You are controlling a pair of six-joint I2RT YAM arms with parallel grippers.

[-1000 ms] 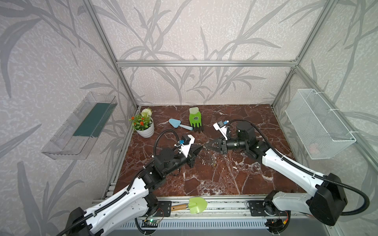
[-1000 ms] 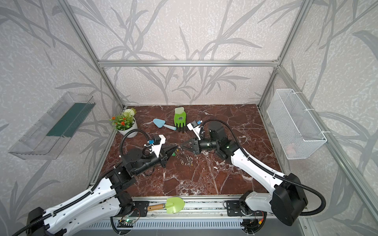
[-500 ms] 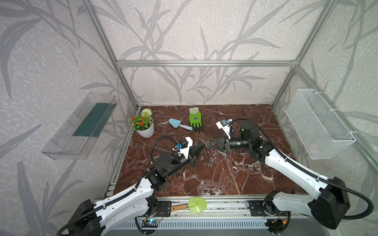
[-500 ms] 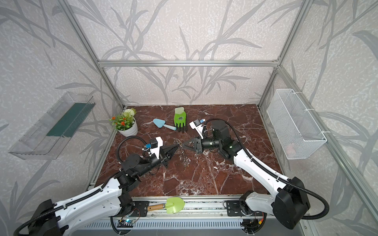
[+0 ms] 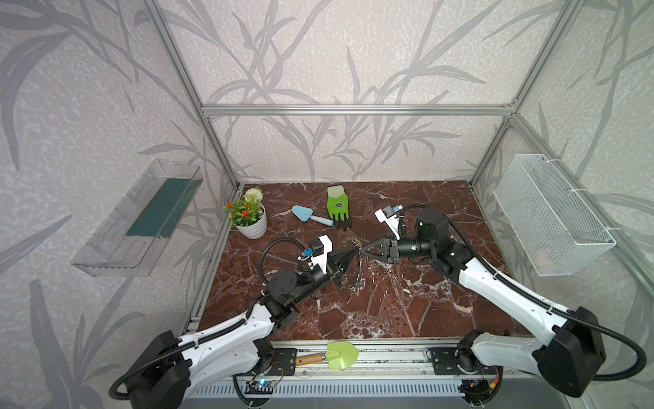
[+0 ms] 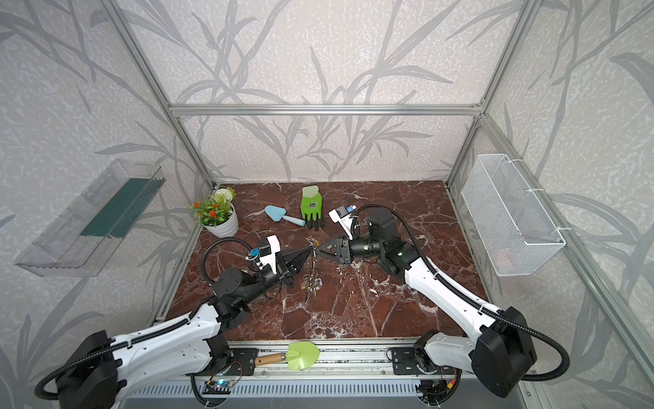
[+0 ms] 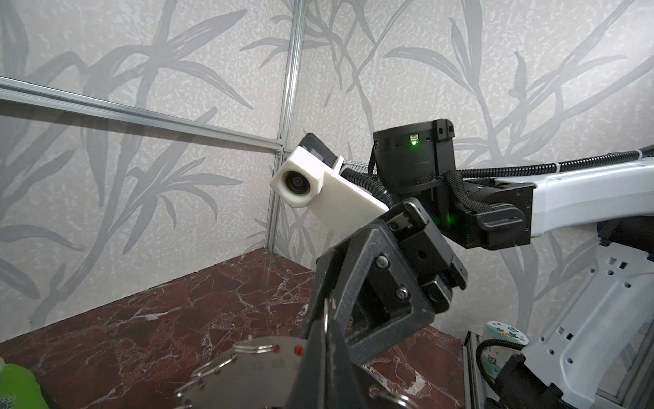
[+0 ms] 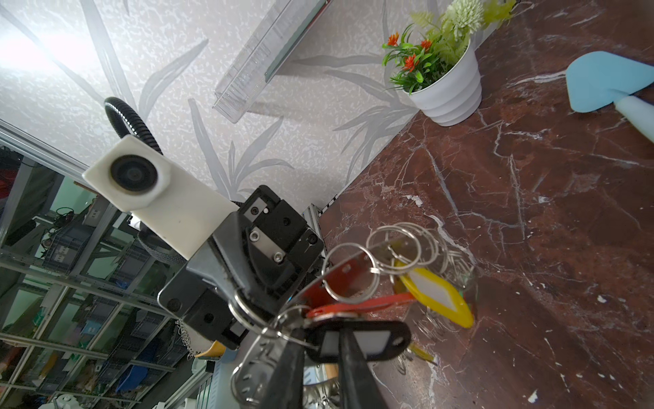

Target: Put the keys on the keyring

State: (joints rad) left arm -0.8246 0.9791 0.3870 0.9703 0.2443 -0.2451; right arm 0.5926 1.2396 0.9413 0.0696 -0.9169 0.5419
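In both top views my two grippers meet tip to tip above the middle of the marble floor. The left gripper (image 5: pixel 355 250) (image 6: pixel 310 250) (image 7: pixel 327 320) is shut on the rim of the keyring (image 7: pixel 247 371), a flat grey metal ring edged with small split rings. The keyring (image 5: pixel 357 278) (image 6: pixel 311 278) hangs below the tips. My right gripper (image 5: pixel 362 249) (image 6: pixel 317 250) (image 8: pixel 318 341) has its fingers slightly apart, just in front of a black-tagged key (image 8: pixel 368 341). Red-tagged (image 8: pixel 357 304) and yellow-tagged (image 8: pixel 439 294) keys hang from the split rings beside it.
A flower pot (image 5: pixel 249 221), a blue trowel (image 5: pixel 311 215) and a green glove (image 5: pixel 338 207) lie at the back of the floor. A green shovel (image 5: pixel 336 356) rests on the front rail. A wire basket (image 5: pixel 552 219) hangs on the right wall, a clear shelf (image 5: pixel 141 219) on the left.
The left gripper has pushed right and up with the keyring until it meets the right gripper's tips. The right gripper's fingers, shut a second ago, have parted a little.
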